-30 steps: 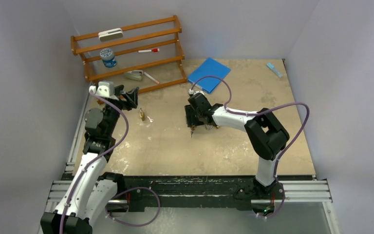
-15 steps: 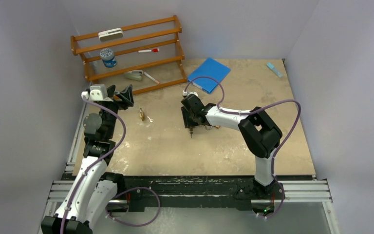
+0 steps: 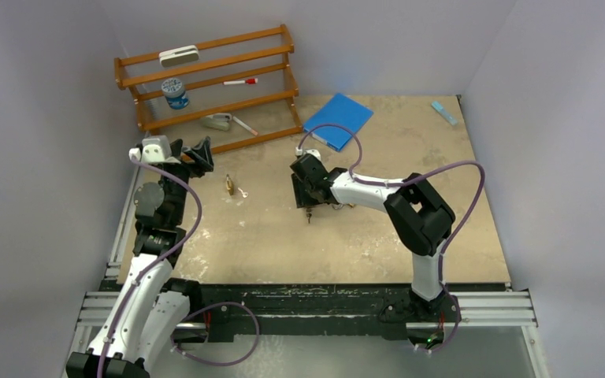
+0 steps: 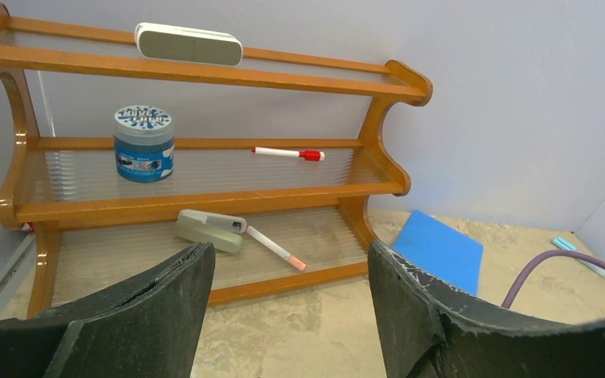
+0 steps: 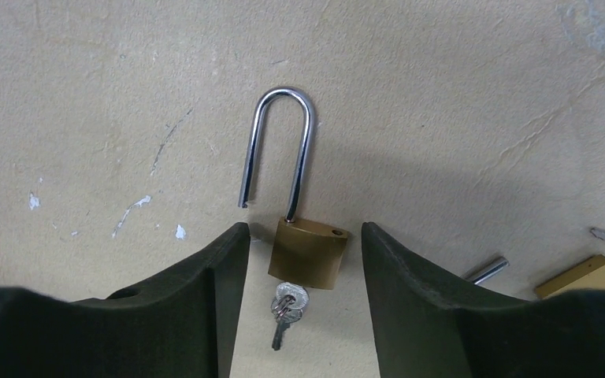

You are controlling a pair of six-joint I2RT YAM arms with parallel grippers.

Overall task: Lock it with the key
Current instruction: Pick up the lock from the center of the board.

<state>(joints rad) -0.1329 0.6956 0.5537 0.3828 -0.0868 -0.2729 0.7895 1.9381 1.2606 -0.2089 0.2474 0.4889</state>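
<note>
**Padlock** (image 5: pixel 309 252), shackle (image 5: pixel 280 142) open and key (image 5: pixel 287 303) in its base, lay near the centre of the worktop (image 5: pixel 457 94). The right gripper (image 5: pixel 303 230), shifted slightly left, straddled its body with fingers (image 5: pixel 197 299) apart, gripping nothing; the left gripper (image 4: pixel 290 252) had withdrawn far-left, fingers open and empty. Locking probably remained ahead.

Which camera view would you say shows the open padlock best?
The right wrist view: the padlock sits in the centre, shackle open, key inserted. In the top external view the right gripper mostly covers it; the left wrist view faces the shelf instead.
</note>
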